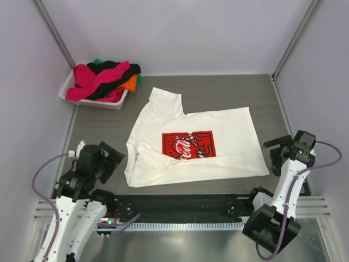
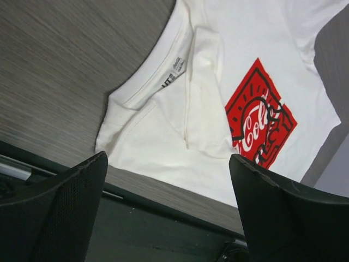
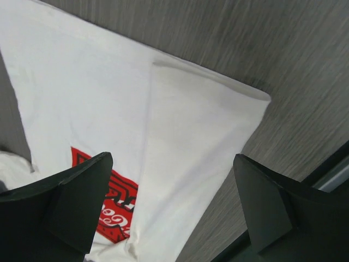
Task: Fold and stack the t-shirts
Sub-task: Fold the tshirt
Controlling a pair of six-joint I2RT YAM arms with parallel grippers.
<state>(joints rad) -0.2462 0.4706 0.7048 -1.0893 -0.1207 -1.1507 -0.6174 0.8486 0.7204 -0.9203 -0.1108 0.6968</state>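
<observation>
Both pincers stand with jaws apart and nothing between them: the left pincer [image 2: 168,157] hovers over the collar end of the white t-shirt [image 1: 191,136] at the lower left of the overhead frame, and the right pincer [image 3: 173,157] hangs above the hem corner at the lower right. The shirt lies print up across the middle of the grey worktop [image 1: 229,93], its red square print [image 1: 188,145] showing. Its near edge is turned in over the body, with one sleeve tucked over beside the collar, while the other sleeve [image 1: 163,101] juts toward the upper left. There, the small white bin [image 1: 68,87] holds the other t-shirts [image 1: 106,79], a heap of pink, black, orange and green. The fold looks only part done. The risk from here is a shallow pinch: jaws that catch only the top layer would likely peel the tucked edge open again. Uneven pulls from the two ends could also skew the shirt, or drag it, bunched, along the worktop.
</observation>
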